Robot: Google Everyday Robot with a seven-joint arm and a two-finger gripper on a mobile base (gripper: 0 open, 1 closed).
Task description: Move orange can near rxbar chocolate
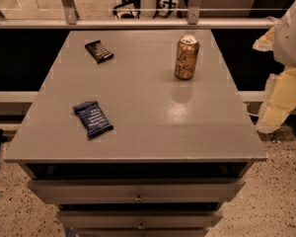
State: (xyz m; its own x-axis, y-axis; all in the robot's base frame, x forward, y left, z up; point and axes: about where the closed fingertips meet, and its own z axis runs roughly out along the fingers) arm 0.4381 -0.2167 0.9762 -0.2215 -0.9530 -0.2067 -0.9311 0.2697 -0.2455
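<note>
The orange can [187, 58] stands upright at the back right of the grey table top [153, 117]. It is copper-orange with a silver top and cursive script. The rxbar chocolate [99, 51], a small flat black wrapper, lies at the back left, well apart from the can. My arm and gripper [278, 100] show as white and cream parts at the right edge of the camera view. They are beside the table, off its right side and apart from the can, holding nothing that I can see.
A larger dark blue bar wrapper [92, 118] lies at the front left of the table. Drawers [138, 191] sit below the front edge. A rail and glass partition [138, 21] run behind the table. Speckled floor lies around it.
</note>
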